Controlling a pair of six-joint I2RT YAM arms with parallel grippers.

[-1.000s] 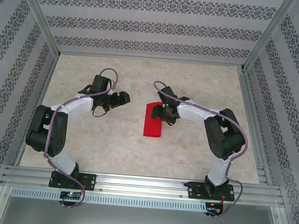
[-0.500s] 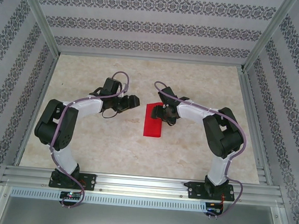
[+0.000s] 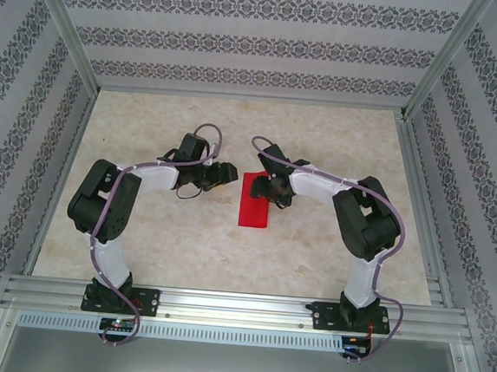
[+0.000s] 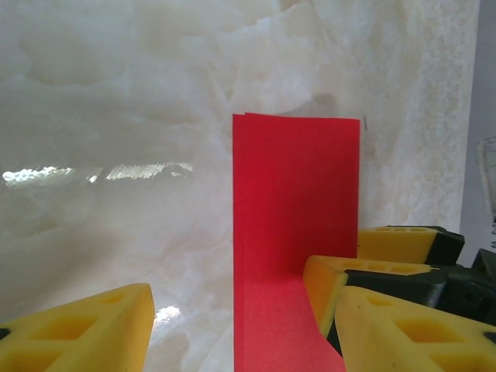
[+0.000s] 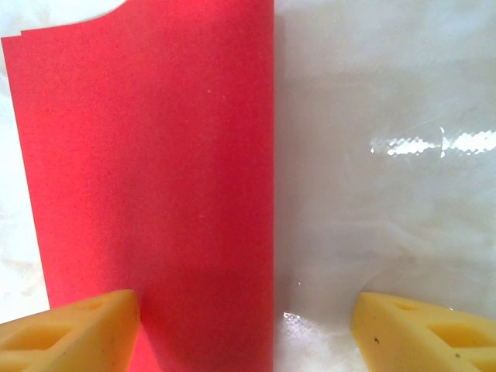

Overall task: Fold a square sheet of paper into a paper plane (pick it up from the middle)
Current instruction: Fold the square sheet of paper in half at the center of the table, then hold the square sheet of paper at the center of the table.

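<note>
The red sheet of paper (image 3: 253,206) lies flat mid-table, folded in half into a narrow rectangle; two layers show at its far edge (image 4: 294,186). My left gripper (image 3: 226,174) is open just left of the paper's upper end, with the paper's long edge between its yellow fingers (image 4: 85,329). My right gripper (image 3: 264,186) is open low over the paper's upper right part. In the right wrist view the paper (image 5: 147,194) runs under the left finger (image 5: 70,333), the other finger stands over bare table, and the gripper (image 5: 248,333) straddles a long edge. The right gripper's fingers (image 4: 337,283) rest on the paper's upper right part.
The pale marble tabletop (image 3: 183,241) is boxed in by patterned walls and aluminium posts (image 3: 66,26). A metal rail (image 3: 238,307) carrying both arm bases runs along the near edge. The two grippers are close together over the paper's upper end.
The left arm has swung right, bringing its gripper from well left of the paper up to its edge. The right gripper has dipped slightly. The paper has not moved.
</note>
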